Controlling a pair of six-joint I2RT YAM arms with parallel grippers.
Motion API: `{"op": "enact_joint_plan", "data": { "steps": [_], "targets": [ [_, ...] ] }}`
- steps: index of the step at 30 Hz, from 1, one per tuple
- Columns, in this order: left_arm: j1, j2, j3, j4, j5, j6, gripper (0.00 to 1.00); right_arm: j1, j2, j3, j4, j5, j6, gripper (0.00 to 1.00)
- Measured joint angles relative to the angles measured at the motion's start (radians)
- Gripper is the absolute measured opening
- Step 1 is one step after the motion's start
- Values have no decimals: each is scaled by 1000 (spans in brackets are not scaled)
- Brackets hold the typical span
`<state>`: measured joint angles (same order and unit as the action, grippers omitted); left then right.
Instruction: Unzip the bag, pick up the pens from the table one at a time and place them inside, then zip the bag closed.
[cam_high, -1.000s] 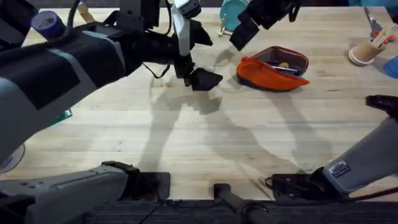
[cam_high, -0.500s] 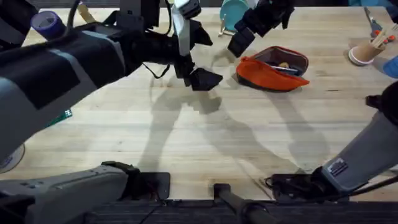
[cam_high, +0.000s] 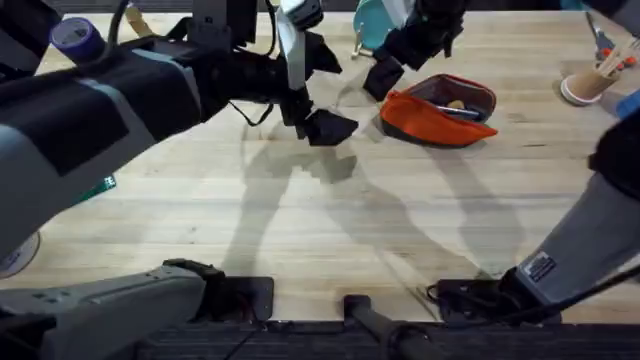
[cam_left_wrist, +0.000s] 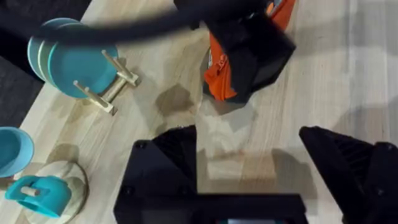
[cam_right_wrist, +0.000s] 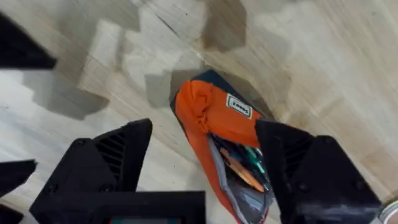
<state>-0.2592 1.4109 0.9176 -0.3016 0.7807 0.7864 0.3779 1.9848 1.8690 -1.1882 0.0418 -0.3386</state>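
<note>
The orange bag (cam_high: 430, 118) lies open at the back right of the table (cam_high: 330, 230), with pens (cam_high: 458, 112) inside it. My right gripper (cam_high: 410, 58) hovers open over the bag's left end. In the right wrist view that end of the bag (cam_right_wrist: 214, 115) sits between the spread fingers (cam_right_wrist: 118, 165), and the pens (cam_right_wrist: 244, 169) show in the opening. Left of the bag, my left gripper (cam_high: 326, 92) hangs open and holds nothing. Its wrist view looks past its wide-apart fingers (cam_left_wrist: 165, 158) at the bag (cam_left_wrist: 217, 81), partly hidden by the right gripper.
A rack of teal plates (cam_high: 373, 22) stands just behind the bag. A pink cup of wooden sticks (cam_high: 583, 85) is at the far right. A purple tape roll (cam_high: 75, 38) sits at the back left. A teal mug (cam_left_wrist: 37, 194) rests near the plates (cam_left_wrist: 71, 62).
The right gripper has come down. The left arm and the bag have not moved.
</note>
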Motion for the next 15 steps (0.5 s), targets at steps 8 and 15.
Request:
{"op": "enact_joint_plan", "data": {
  "steps": [8, 15],
  "targets": [
    [0, 0, 0, 0, 0, 0, 995, 2, 46, -5, 11, 0, 0, 998],
    [0, 0, 0, 0, 0, 0, 996, 2, 55, -5, 13, 0, 0, 998]
  ]
}}
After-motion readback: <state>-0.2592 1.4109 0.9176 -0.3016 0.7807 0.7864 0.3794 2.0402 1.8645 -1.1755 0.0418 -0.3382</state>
